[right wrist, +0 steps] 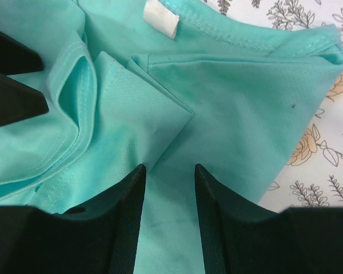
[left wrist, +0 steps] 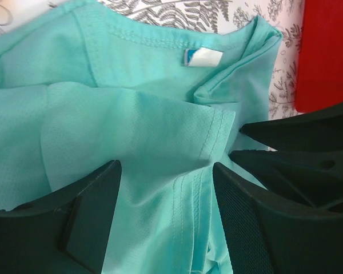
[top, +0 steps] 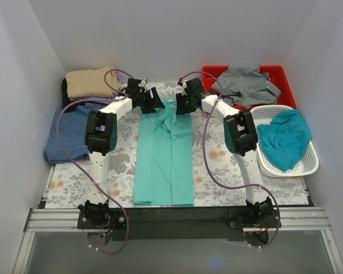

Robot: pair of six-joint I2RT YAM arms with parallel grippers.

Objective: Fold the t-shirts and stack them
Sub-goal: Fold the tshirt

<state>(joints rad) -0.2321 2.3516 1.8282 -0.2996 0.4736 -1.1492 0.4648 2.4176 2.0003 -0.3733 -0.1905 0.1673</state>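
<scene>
1. The mint green t-shirt (top: 163, 165) lies as a long strip on the floral mat (top: 217, 154), collar far from my bases.
2. My left gripper (left wrist: 166, 171) and right gripper (right wrist: 168, 168) hang over the collar end, jaws apart, possibly touching cloth.
3. I should pinch all layers evenly, then lift both sides together.

L arm (top: 100, 132) & R arm (top: 240, 134) rise from bases at near edge, elbows bent, forearms angled inward twd far centre. Left pincer (top: 154, 104) & right pincer (top: 178, 104) sit just beside each other, tips low. Wrist cams: left pincer jaws spread wide; right pincer jaws apart, narrower gap.
</scene>
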